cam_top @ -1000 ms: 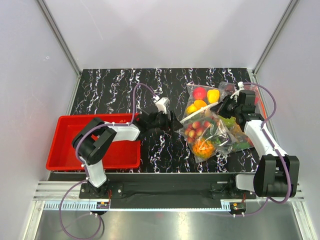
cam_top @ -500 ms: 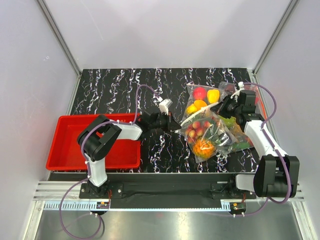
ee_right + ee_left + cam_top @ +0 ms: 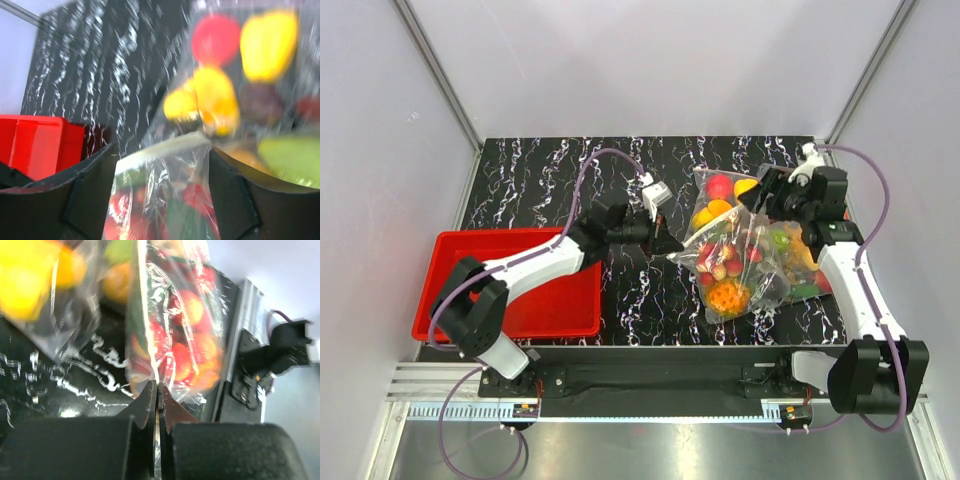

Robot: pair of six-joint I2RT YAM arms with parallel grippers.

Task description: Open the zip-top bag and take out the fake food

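Note:
The zip-top bag (image 3: 738, 268) lies at the table's right, half lifted at its left corner. Through the clear plastic show the fake food: red-yellow cherries (image 3: 720, 258) and an orange bumpy fruit (image 3: 728, 297). My left gripper (image 3: 665, 243) is shut on the bag's left edge; in the left wrist view the fingertips (image 3: 151, 395) pinch the plastic rim, with the cherries (image 3: 187, 345) just beyond. My right gripper (image 3: 767, 192) hovers over the bag's far end, open. In the right wrist view its jaws (image 3: 162, 152) stand wide apart, and the bag's white zip strip (image 3: 165, 146) runs across the gap below them.
Another clear bag with red, yellow and orange balls (image 3: 725, 195) lies behind and partly under the zip-top bag; its balls (image 3: 217, 40) fill the top of the right wrist view. A red tray (image 3: 450, 270) sits at the left. Grey walls enclose the black marbled table (image 3: 540, 180).
My left gripper closed on the bag's left edge and the arm stretched out toward it. My right gripper let go, opened wide and rose toward the far right. The bag shifted slightly.

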